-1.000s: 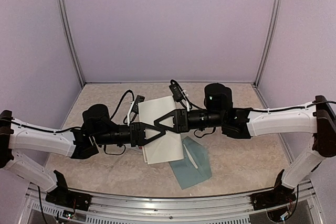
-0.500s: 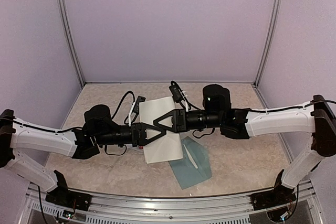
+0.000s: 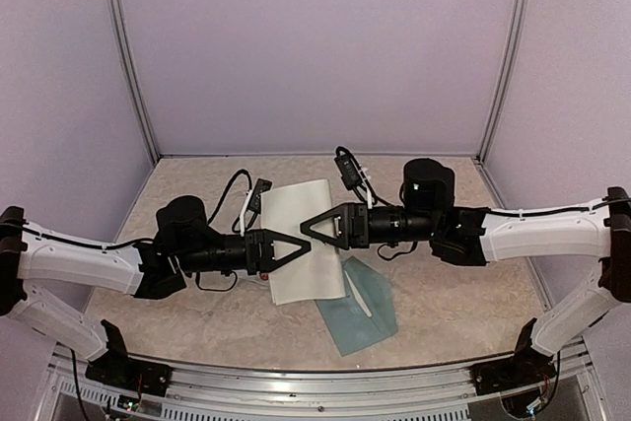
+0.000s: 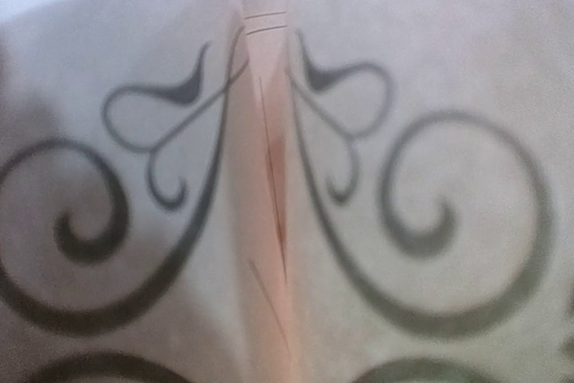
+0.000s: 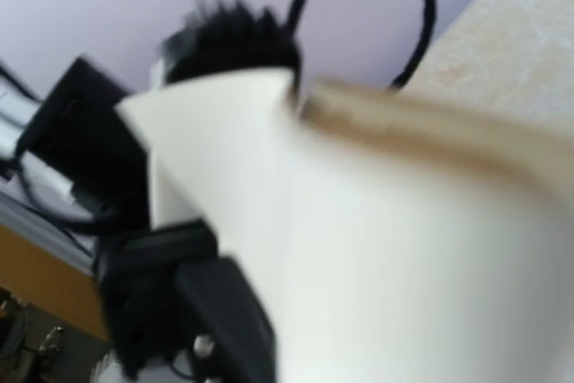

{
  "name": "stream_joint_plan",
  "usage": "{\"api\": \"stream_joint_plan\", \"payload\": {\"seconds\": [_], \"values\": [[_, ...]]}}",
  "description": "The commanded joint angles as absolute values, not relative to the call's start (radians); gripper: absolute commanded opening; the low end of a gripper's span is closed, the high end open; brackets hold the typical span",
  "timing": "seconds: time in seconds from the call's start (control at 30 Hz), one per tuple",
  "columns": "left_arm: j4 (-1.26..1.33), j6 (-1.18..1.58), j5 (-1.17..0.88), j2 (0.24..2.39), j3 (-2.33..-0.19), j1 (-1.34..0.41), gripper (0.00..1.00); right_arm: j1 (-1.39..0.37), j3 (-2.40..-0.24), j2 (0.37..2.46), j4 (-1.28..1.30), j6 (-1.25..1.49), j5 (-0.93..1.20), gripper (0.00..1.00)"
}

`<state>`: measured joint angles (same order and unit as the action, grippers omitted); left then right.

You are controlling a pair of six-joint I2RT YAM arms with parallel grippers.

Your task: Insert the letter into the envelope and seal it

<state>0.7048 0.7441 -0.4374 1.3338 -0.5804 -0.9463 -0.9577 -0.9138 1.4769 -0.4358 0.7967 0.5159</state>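
One second back, the right gripper (image 3: 306,227) met the left gripper (image 3: 296,245) tip to tip over the white rectangular paper sheet (image 3: 296,283). In the top view it has now drawn back toward 3 o'clock; how wide it stands cannot be told. The left gripper is clamped shut over the sheet. At the sheet's 5 o'clock the teal flat paper envelope (image 3: 365,317) lies on the beige speckled table (image 3: 444,293), the sheet outside it. Left wrist: the sheet, printed with dark scrolls and creased down the middle, fills the frame. Right wrist: the blurred sheet curves close to the lens.
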Motion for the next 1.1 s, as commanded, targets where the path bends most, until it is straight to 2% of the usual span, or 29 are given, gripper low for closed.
{"api": "stream_joint_plan", "payload": {"seconds": [0.0,0.13,0.23,0.37,0.4,0.53,0.57,0.63,0.67,0.73,0.77,0.83,0.9,1.0,1.07], "values": [[0.759,0.731,-0.458,1.295,-0.570,-0.949,0.00,-0.933,-0.841,1.409,-0.540,0.802,0.622,0.59],[0.778,0.740,-0.471,1.285,-0.566,-0.948,0.00,-0.933,-0.828,1.402,-0.550,0.795,0.692,0.56],[0.787,0.745,-0.475,1.283,-0.563,-0.947,0.00,-0.932,-0.814,1.405,-0.587,0.810,0.726,0.46],[0.792,0.751,-0.483,1.288,-0.562,-0.948,0.00,-0.934,-0.811,1.404,-0.604,0.816,0.716,0.01],[0.794,0.752,-0.483,1.289,-0.561,-0.948,0.00,-0.933,-0.810,1.402,-0.602,0.818,0.706,0.00],[0.796,0.751,-0.453,1.279,-0.549,-0.948,0.00,-0.933,-0.805,1.398,-0.579,0.816,0.679,0.00],[0.800,0.751,-0.442,1.270,-0.545,-0.947,0.00,-0.933,-0.804,1.396,-0.566,0.813,0.679,0.08],[0.797,0.750,-0.425,1.255,-0.536,-0.943,0.00,-0.933,-0.788,1.387,-0.549,0.817,0.678,0.47],[0.796,0.749,-0.422,1.249,-0.533,-0.940,0.00,-0.933,-0.772,1.379,-0.555,0.824,0.679,0.59],[0.795,0.751,-0.421,1.239,-0.528,-0.935,0.00,-0.934,-0.744,1.361,-0.572,0.834,0.689,0.64],[0.793,0.752,-0.420,1.236,-0.526,-0.932,0.00,-0.933,-0.733,1.354,-0.577,0.838,0.698,0.58],[0.795,0.755,-0.419,1.231,-0.523,-0.930,0.00,-0.934,-0.720,1.346,-0.577,0.840,0.709,0.35],[0.799,0.758,-0.420,1.230,-0.522,-0.928,0.00,-0.933,-0.718,1.344,-0.557,0.836,0.707,0.00],[0.803,0.761,-0.419,1.231,-0.520,-0.926,0.00,-0.934,-0.709,1.337,-0.544,0.832,0.705,0.00],[0.804,0.761,-0.414,1.227,-0.518,-0.925,0.00,-0.935,-0.706,1.335,-0.534,0.828,0.712,0.47]]}}
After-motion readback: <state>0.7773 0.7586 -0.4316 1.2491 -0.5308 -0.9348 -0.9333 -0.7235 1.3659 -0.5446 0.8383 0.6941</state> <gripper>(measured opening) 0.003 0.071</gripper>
